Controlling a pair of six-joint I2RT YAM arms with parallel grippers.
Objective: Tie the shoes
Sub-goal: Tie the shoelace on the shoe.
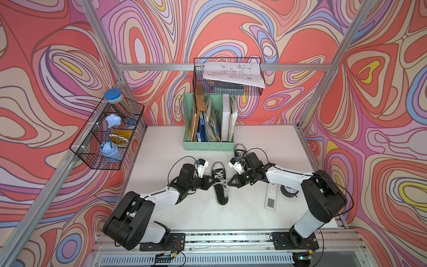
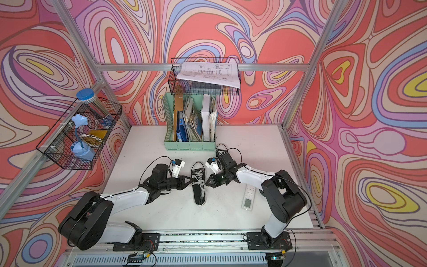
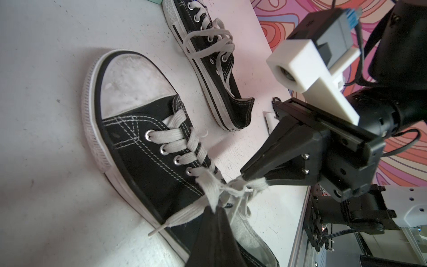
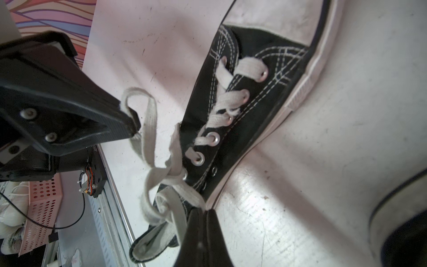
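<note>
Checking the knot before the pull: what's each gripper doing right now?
Left gripper: closed, pinching a loop of the near shoe's white lace.
Right gripper: closed on the same lace.

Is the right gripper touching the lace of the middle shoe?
Touching. The left wrist view shows the right gripper shut on the lace.

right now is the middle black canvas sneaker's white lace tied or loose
Partly tied: the white lace shows a knot, left pincer and right pincer each pinching a strand.
</note>
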